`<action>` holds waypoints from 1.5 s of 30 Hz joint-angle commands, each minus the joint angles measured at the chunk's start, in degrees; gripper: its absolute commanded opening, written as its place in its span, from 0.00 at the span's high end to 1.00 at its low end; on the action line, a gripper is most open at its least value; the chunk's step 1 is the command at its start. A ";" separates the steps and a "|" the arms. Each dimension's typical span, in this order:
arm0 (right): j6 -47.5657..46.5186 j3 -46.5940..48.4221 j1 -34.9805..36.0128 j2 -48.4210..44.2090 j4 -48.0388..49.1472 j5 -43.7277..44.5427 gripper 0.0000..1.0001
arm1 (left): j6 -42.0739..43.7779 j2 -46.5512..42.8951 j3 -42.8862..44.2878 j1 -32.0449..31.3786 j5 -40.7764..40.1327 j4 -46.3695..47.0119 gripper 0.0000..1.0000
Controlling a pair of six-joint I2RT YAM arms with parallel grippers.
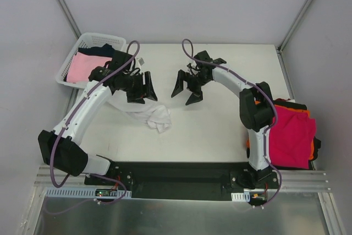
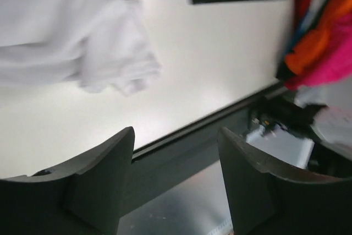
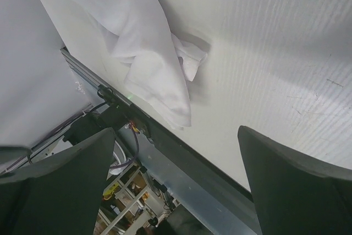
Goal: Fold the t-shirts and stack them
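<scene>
While both arms hang over the middle of the table [image 1: 220, 130], neither holds anything. The left gripper [image 1: 146, 96] has its jaws part-way apart with nothing between them, and the right gripper [image 1: 183, 97] is spread wide and also empty. The white shirt [image 1: 155, 117] lies crumpled on the table just below the left gripper, one end running under the left arm, bunched rather than flat. A pink shirt [image 1: 82, 67] and a navy shirt [image 1: 102, 50] sit in the basket [image 1: 82, 43] at the far left, and a magenta shirt [image 1: 291, 136] tops the stack at the table's right edge. The likeliest trouble is a blind pinch into the heap: jaws closing on several layers at once would probably lift a knot rather than an edge, and the fold would come out crooked. The grippers are near each other, so both reaching for so small a bundle risks a knock. Cloth trapped under the left arm could drag or snag.
</scene>
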 commanded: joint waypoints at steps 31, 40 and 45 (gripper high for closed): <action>3.21 -7.09 13.48 -1.51 4.43 0.18 0.41 | -4.54 -0.21 -12.87 14.96 -28.73 -7.49 0.40; 3.47 -8.68 13.92 -0.63 6.72 1.42 0.55 | -4.19 -2.59 -14.10 14.96 -29.26 -7.58 0.39; 3.82 -7.89 14.18 0.16 6.98 1.50 0.76 | -3.93 -4.43 -15.95 15.13 -29.61 -7.58 0.38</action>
